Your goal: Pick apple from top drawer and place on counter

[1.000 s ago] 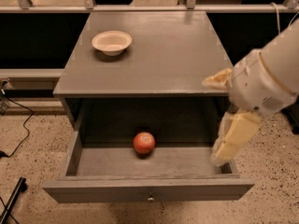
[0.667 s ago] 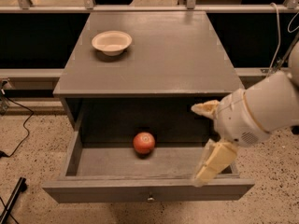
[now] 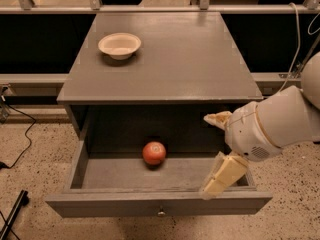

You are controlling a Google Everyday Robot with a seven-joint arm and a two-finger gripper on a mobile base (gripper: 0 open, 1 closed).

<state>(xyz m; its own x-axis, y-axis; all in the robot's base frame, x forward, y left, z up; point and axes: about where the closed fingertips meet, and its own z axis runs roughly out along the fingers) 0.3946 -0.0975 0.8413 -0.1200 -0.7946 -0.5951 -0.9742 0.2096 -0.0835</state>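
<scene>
The red-orange apple (image 3: 154,153) lies on the floor of the open top drawer (image 3: 160,203), near its middle. The drawer is pulled out of the grey cabinet, with a small metal knob on its front panel. My gripper (image 3: 216,151) is open over the right part of the drawer, to the right of the apple and apart from it. One cream finger (image 3: 218,119) points left near the cabinet opening, the other finger (image 3: 223,175) hangs by the drawer front. The counter (image 3: 175,59) is the flat grey cabinet top behind.
A cream-white bowl (image 3: 119,45) stands on the counter at the back left. A metal railing runs behind the cabinet. Black cables lie on the speckled floor at the left. My white arm (image 3: 280,124) comes in from the right.
My gripper has moved left and down from beside the cabinet's right edge to over the right part of the drawer, closer to the apple. The apple has not moved.
</scene>
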